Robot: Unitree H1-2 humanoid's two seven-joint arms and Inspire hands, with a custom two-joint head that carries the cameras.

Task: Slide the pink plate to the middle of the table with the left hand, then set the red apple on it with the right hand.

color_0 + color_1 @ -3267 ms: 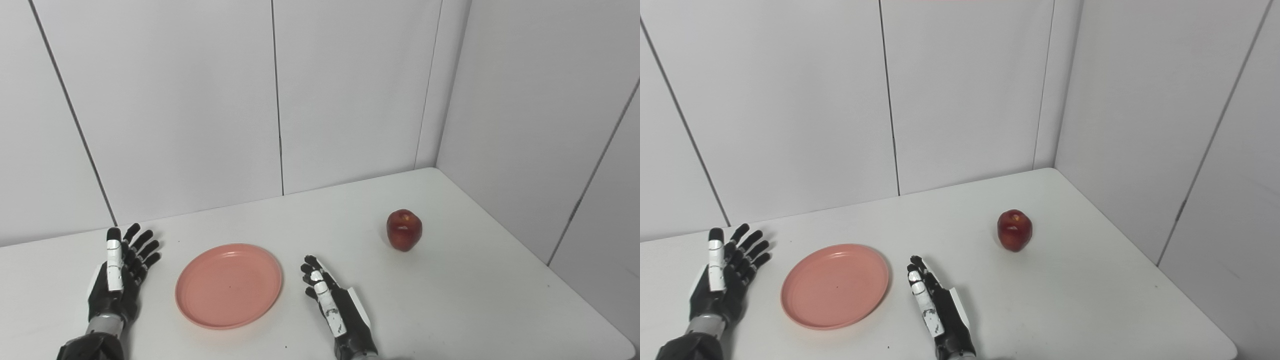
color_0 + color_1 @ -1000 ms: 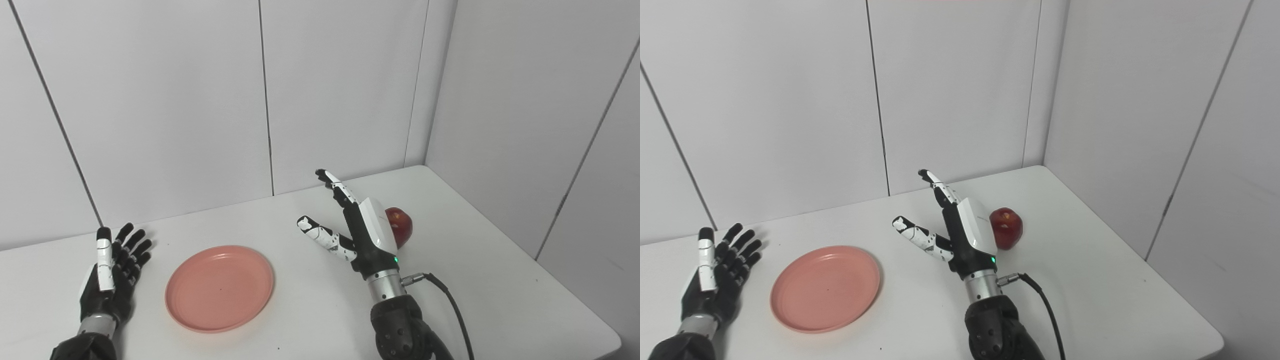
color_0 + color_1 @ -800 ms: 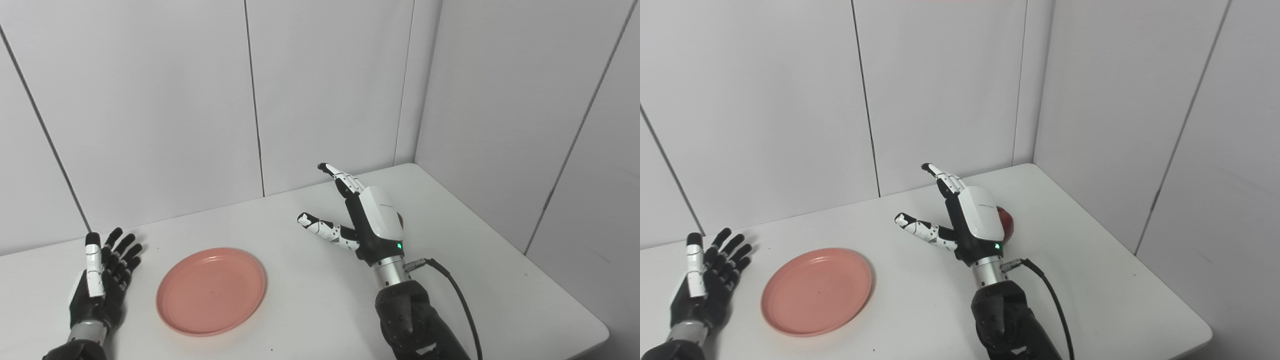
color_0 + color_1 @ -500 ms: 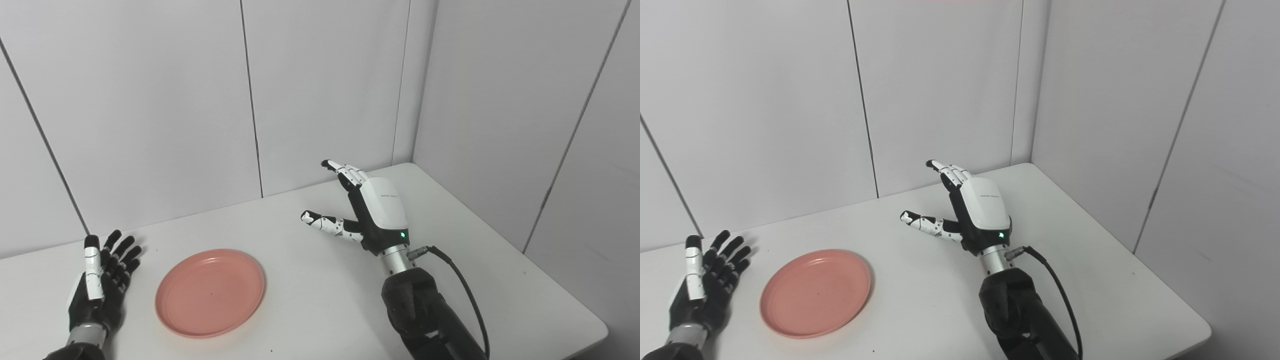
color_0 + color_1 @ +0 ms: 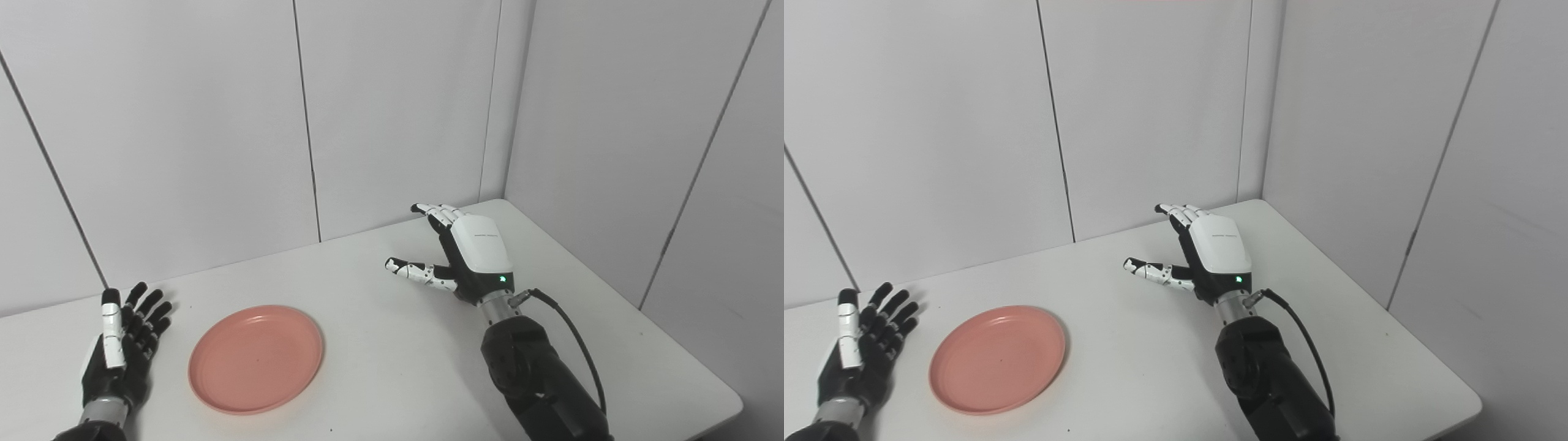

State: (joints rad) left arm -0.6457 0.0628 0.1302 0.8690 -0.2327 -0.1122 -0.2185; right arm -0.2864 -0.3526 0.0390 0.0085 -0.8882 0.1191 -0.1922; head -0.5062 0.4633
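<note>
Right hand [image 5: 468, 257] up over the table [image 5: 612, 343], fingers spread, holding nothing. Left hand [image 5: 119, 349] flat, fingers apart, beside one plate [image 5: 256, 359].

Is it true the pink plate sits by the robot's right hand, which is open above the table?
No. The pink plate sits by the left hand, as the left eye view shows. The right hand is open above the table.

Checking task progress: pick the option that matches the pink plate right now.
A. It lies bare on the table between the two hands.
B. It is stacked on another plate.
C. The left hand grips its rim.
A: the pink plate lies bare on the table, apart from the open left hand and the raised right hand.
</note>
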